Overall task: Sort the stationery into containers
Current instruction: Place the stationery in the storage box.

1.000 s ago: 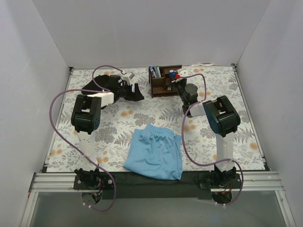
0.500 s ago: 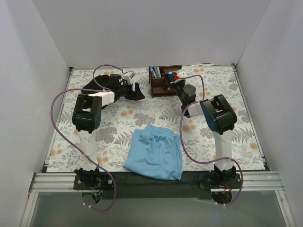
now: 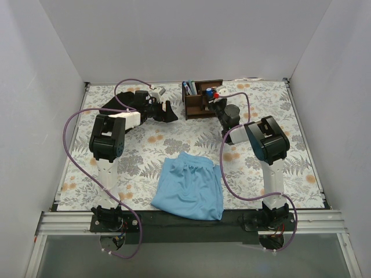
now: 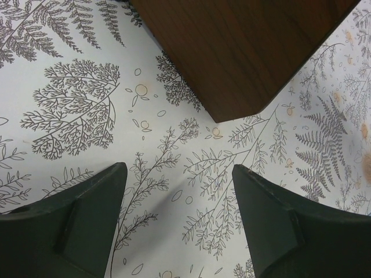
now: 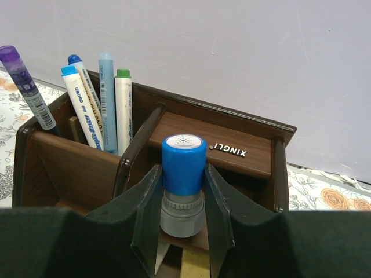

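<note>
My right pincer (image 5: 182, 172) is clamped on the blue-capped white cylinder (image 5: 184, 152), gripping it by the blue cap with the grey lower body below my fingertips (image 5: 149, 214). It hangs over the dark wooden organizer (image 5: 75, 168), at the centre of the right wrist view. It sits just right of the slanting divider, in front of the little shelf with the label. The pens (image 5: 87, 116) already stand in the tall slot at the upper left of that frame.

As I read it, the step is setting the cylinder down into the middle compartment. I should go straight down and keep it upright. My left-hand finger runs very near the divider, so I would shade slightly toward the right of the frame before descending. Something pale yellow shows beneath, at the bottom edge. I cannot tell what it is, so I'd lower gently and let go only once the base feels seated. I'd open modestly, since a wide spread could knock the divider or the pens.

My left pincer (image 4: 178, 174) is spread wide with nothing between its fingers, over the patterned worktop (image 4: 87, 104). The organizer's corner is at the top of its view, near but not touching.
</note>
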You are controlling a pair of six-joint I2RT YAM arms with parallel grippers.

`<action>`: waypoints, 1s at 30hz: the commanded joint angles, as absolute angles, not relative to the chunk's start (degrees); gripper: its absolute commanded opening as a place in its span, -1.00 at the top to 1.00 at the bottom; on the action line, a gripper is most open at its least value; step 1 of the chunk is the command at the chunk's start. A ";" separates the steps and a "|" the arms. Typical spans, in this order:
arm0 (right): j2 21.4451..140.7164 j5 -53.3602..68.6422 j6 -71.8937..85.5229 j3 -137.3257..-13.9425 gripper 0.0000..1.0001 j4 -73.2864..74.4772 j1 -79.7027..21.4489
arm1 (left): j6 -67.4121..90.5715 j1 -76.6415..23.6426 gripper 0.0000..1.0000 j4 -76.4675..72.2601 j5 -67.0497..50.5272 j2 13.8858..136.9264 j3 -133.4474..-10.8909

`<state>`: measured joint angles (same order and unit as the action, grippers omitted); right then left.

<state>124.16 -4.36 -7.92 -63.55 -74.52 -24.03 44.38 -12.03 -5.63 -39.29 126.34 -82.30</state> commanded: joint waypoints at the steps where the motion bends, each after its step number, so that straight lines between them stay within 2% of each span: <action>1: 124.19 -5.98 -9.49 -61.26 0.44 -96.15 -24.26 | 44.21 -11.78 -0.47 -3.43 -39.02 128.41 -82.36; 5: 123.05 -5.63 -10.72 -59.33 0.23 -95.98 -24.35 | 44.38 -11.78 -0.48 -3.87 -39.11 127.97 -81.56; 12: 123.05 -4.92 -11.25 -59.15 0.07 -95.63 -24.52 | 44.47 -11.78 -0.48 -4.57 -38.93 128.32 -81.74; 13: 123.05 -4.66 -11.25 -59.06 0.11 -95.62 -24.52 | 44.47 -11.78 -0.48 -4.57 -39.11 128.23 -81.65; 14: 123.05 -4.75 -11.25 -59.06 0.38 -95.71 -24.52 | 44.47 -11.78 -0.48 -4.66 -39.11 128.32 -81.65; 15: 123.05 -4.83 -11.16 -58.98 0.51 -95.80 -24.43 | 44.47 -11.78 -0.48 -4.57 -39.11 128.41 -81.65; 17: 123.22 -5.01 -10.99 -59.24 0.66 -95.80 -24.52 | 44.56 -11.78 -0.48 -4.57 -39.11 128.32 -81.56; 19: 123.48 -5.01 -10.99 -59.85 0.66 -95.71 -24.52 | 44.47 -11.78 -0.48 -4.66 -39.20 128.32 -81.65; 23: 124.10 -4.75 -10.99 -60.99 0.48 -95.27 -24.43 | 44.30 -11.78 -0.48 -4.40 -39.20 128.41 -82.18; 30: 125.33 -4.92 -12.48 -63.02 0.39 -94.66 -24.43 | 44.30 -11.78 -0.48 -4.40 -39.20 128.76 -82.44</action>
<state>124.16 -4.32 -10.92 -60.40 -76.25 -24.18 44.64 -12.03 -7.88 -40.10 127.09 -82.26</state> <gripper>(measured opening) 0.308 0.738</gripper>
